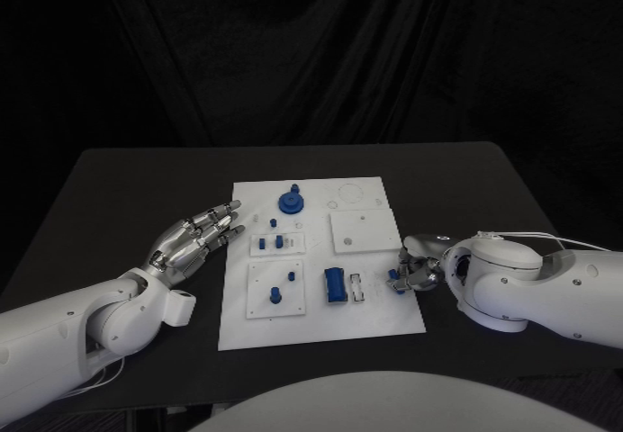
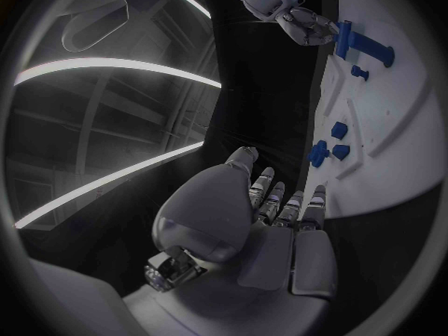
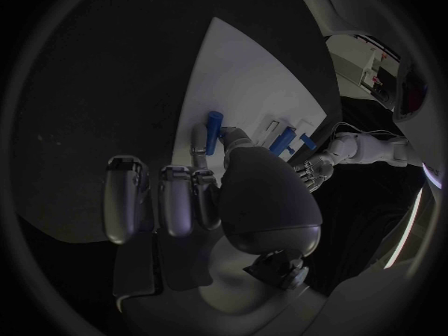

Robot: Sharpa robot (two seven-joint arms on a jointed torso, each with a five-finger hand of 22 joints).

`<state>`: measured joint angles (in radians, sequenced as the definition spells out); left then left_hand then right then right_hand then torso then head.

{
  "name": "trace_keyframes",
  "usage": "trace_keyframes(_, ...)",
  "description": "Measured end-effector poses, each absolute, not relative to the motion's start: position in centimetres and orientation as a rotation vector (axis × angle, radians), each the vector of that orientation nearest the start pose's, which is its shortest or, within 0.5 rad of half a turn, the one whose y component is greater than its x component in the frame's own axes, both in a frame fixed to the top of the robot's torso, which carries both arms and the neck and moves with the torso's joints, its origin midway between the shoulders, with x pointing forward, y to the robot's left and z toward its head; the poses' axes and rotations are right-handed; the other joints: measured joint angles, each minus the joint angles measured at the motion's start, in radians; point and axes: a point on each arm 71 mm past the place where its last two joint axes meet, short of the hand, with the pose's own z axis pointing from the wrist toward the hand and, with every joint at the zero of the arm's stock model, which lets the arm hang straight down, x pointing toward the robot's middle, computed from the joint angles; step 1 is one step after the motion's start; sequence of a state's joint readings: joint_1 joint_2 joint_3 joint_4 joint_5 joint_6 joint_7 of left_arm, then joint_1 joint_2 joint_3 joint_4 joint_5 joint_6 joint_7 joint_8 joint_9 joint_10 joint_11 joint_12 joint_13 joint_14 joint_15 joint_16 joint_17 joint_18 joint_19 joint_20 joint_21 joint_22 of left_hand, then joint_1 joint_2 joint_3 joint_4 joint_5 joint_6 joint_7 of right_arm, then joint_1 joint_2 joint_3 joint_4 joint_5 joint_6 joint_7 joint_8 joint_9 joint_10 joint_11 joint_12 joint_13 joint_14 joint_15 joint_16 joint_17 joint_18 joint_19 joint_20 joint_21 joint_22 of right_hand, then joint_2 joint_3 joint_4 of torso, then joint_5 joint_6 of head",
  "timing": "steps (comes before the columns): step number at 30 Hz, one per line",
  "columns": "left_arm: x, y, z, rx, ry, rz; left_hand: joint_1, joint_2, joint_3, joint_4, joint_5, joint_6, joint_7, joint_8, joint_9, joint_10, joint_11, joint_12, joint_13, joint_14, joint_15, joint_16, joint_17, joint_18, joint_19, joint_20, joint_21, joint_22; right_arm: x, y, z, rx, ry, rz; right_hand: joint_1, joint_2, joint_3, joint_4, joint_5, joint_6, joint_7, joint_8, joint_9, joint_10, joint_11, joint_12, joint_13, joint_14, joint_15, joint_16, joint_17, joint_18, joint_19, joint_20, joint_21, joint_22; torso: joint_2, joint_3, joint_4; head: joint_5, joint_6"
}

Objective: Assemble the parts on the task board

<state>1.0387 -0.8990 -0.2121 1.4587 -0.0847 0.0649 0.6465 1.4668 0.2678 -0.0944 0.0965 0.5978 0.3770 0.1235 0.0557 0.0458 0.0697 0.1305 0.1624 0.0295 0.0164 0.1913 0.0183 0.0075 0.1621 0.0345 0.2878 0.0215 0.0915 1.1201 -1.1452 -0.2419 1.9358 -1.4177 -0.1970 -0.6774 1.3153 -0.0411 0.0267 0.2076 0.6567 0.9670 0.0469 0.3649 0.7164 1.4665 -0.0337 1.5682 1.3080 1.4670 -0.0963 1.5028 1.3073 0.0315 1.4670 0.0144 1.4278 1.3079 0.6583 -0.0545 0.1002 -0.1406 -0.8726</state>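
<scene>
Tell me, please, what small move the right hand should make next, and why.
Probably carry the small blue part it pinches toward an open slot on the task board. The right hand sits at the board's right edge, while the left hand hovers open beside it.

Task board (image 1: pixel 370 310): matt white plastic, smooth. Parts (image 1: pixel 335 286): smooth blue plastic. Table (image 1: pixel 130 189): matt black. My hands (image 1: pixel 194 238): silver, metallic sheen; arm shells (image 1: pixel 78 328) glossy white plastic.
</scene>
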Motion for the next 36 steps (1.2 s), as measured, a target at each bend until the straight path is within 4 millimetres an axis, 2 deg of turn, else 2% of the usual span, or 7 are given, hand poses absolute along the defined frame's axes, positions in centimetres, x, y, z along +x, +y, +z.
trace_keyframes(4,42.2,23.9,-29.4,-1.071,1.600,-1.799,0.000,0.000,0.000,0.000,0.000,0.000,0.000,0.000,0.000,0.000,0.000,0.000,0.000,0.000,0.000,0.000,0.000,0.000,0.000,0.000,0.000,0.000,35.0,-25.4,-26.7,0.102,2.198,0.177,0.032,-0.005,-0.004,-0.004,-0.007,0.003,0.001,0.000,0.029,0.000,0.000,0.000,0.000,0.000,0.000,-0.002,0.000,0.000,0.000,0.000,-0.004,0.000,0.000,0.0002,0.0001,0.003,0.000)
trace_keyframes(8,42.2,23.9,-29.4,-1.071,1.601,-1.800,0.000,0.000,0.000,0.000,0.000,0.000,0.000,0.000,0.000,0.000,0.000,0.000,0.000,0.000,0.000,0.000,0.000,0.000,0.000,0.000,0.000,0.000,35.1,-25.2,-26.7,0.095,2.197,0.183,0.066,-0.005,0.006,0.006,-0.073,0.003,0.001,-0.009,0.029,-0.001,0.006,0.000,0.000,-0.001,0.002,-0.008,0.000,0.000,0.000,0.000,-0.011,0.000,0.000,0.0001,0.0007,0.007,0.000)
trace_keyframes(18,42.1,24.0,-29.5,-1.074,1.603,-1.798,0.000,0.000,0.000,0.000,0.000,0.000,0.000,0.000,0.000,0.000,0.000,0.000,0.000,0.000,0.000,0.000,0.000,0.000,0.000,0.000,0.000,0.000,34.6,-25.2,-26.9,0.251,2.254,0.284,0.074,-0.006,0.031,0.030,-0.060,0.006,0.005,-0.058,0.071,-0.001,0.006,0.000,0.000,0.000,0.004,-0.008,0.000,0.000,-0.001,0.006,-0.010,0.000,-0.001,-0.0005,0.0007,0.018,0.000)
trace_keyframes(19,42.1,24.0,-29.5,-1.074,1.603,-1.798,0.000,0.000,0.000,0.000,0.000,0.000,0.000,0.000,0.000,0.000,0.000,0.000,0.000,0.000,0.000,0.000,0.000,0.000,0.000,0.000,0.000,0.000,34.4,-25.2,-27.0,0.286,2.269,0.309,0.073,-0.005,0.034,0.033,-0.057,0.006,0.005,-0.058,0.067,-0.001,0.006,0.000,0.000,0.000,0.004,-0.008,0.000,0.000,0.000,0.007,-0.006,0.000,-0.001,-0.0005,0.0008,0.018,0.000)
trace_keyframes(22,42.1,23.9,-29.5,-1.075,1.604,-1.799,0.000,0.000,0.000,0.000,0.000,0.000,0.000,0.000,0.000,0.000,0.000,0.000,0.000,0.004,0.004,0.000,0.000,0.000,0.000,0.000,0.000,0.000,34.2,-24.9,-26.9,0.361,2.294,0.366,0.063,-0.006,0.038,0.035,-0.052,0.006,0.005,-0.056,-0.098,-0.001,0.006,0.000,0.000,0.000,0.004,-0.008,0.000,0.000,0.000,0.007,-0.004,0.000,-0.001,-0.0005,0.0012,0.019,0.000)
trace_keyframes(25,42.1,23.9,-29.5,-1.075,1.605,-1.799,0.000,0.000,0.000,0.000,0.000,0.000,0.000,0.000,0.000,0.000,0.000,0.000,0.000,0.004,0.004,0.000,0.000,0.000,0.000,0.000,0.000,0.000,34.1,-24.5,-26.7,0.435,2.313,0.418,0.034,-0.017,0.103,-0.013,-0.049,0.010,0.008,-0.054,-0.113,-0.003,0.008,0.000,0.000,-0.002,0.006,-0.008,0.000,0.000,0.000,0.007,-0.004,0.000,-0.001,-0.0004,0.0011,0.019,0.000)
trace_keyframes(36,42.1,23.8,-29.6,-1.076,1.608,-1.799,0.000,0.000,0.000,0.000,0.000,0.000,0.000,0.000,0.000,0.000,0.000,0.000,0.000,0.004,0.004,0.000,0.001,0.000,0.000,0.000,0.000,0.000,34.0,-23.6,-26.4,0.583,2.339,0.516,0.005,-0.025,0.133,-0.019,-0.049,0.012,0.006,-0.050,-0.107,-0.003,0.008,0.000,0.000,-0.002,0.006,-0.004,0.000,0.000,0.000,0.007,-0.004,0.000,0.000,-0.0004,0.0012,0.026,0.000)
